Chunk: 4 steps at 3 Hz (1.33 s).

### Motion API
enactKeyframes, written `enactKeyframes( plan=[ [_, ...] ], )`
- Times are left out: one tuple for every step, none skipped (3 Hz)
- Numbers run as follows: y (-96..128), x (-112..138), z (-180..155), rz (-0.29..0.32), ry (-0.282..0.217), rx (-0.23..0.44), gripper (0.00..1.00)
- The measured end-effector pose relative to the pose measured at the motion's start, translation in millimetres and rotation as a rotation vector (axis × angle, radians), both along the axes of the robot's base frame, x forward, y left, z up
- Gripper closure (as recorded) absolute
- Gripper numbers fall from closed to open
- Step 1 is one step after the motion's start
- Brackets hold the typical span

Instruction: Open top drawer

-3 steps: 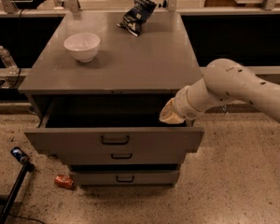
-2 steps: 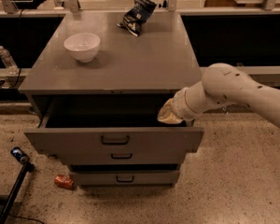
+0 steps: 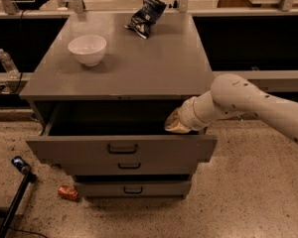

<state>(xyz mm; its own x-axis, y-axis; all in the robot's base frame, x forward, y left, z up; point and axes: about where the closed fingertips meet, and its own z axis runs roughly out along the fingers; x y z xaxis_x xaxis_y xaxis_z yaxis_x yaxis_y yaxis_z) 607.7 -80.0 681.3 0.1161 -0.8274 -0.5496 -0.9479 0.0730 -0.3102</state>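
The top drawer (image 3: 121, 150) of the grey cabinet is pulled out toward me, its wide flat front carrying a black centred handle (image 3: 122, 148). Its deep inside is dark. My gripper (image 3: 175, 125) reaches from the right on a white arm (image 3: 248, 103) and sits at the drawer's right side, just above the top edge of the front. Its tip is down inside the drawer's opening.
Two shorter drawers (image 3: 129, 168) sit below. On the cabinet top (image 3: 154, 63) stand a white bowl (image 3: 87, 49) and a dark snack bag (image 3: 146, 15). A red can (image 3: 68, 192) and a black pole (image 3: 17, 195) lie on the floor at left. A water bottle (image 3: 7, 63) stands far left.
My arm has shifted slightly left and the gripper has sunk a little toward the drawer's opening. The drawer has hardly moved.
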Motion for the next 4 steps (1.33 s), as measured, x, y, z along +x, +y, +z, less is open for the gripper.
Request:
enactKeyframes(
  plan=[
    [4.7, 3.0, -15.4, 0.029, 0.021, 0.019, 1.0],
    [1.2, -7.7, -23.7, 0.031, 0.06, 0.005, 1.0],
    [-13.5, -31.6, -26.3, -0.012, 0.13, -0.025, 1.0],
    [-25.2, -66.3, -29.1, -0.06, 0.246, -0.064, 1.0]
  ],
)
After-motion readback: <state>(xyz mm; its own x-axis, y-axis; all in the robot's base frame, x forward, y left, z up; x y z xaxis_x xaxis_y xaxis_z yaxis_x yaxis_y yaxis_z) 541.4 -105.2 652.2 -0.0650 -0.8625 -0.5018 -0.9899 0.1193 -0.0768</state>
